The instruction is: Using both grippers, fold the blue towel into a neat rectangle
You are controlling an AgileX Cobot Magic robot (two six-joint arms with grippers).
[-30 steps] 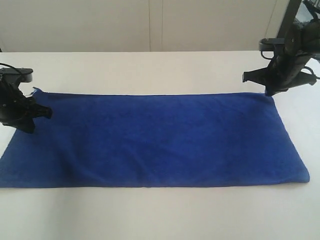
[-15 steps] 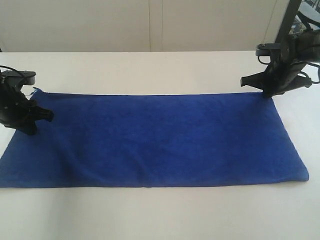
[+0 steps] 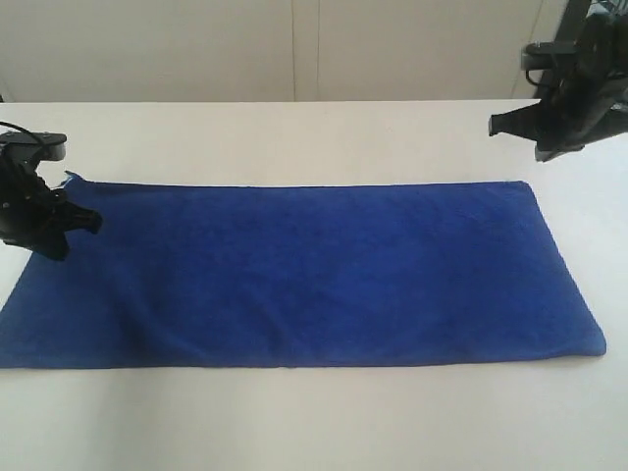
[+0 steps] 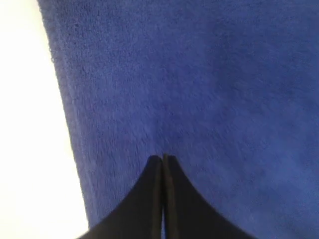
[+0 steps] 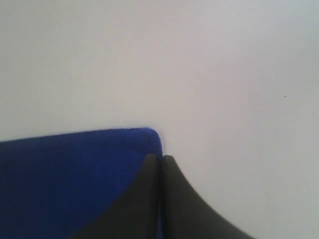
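- Lying flat, the blue towel [image 3: 294,275] spans the white table [image 3: 294,422], long axis left-right.
- Left gripper [image 3: 54,250], mid-left: fingers pressed together, empty.
- Right gripper [image 3: 546,149], upper right: likewise closed, empty.

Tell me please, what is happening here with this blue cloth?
This is a towel-folding job. The blue towel lies flat as a long strip on the white table. Neither gripper seems to hold it. The left gripper, shut, sits low over the towel near its far left corner; the right gripper, also shut, hangs raised by the far right corner.
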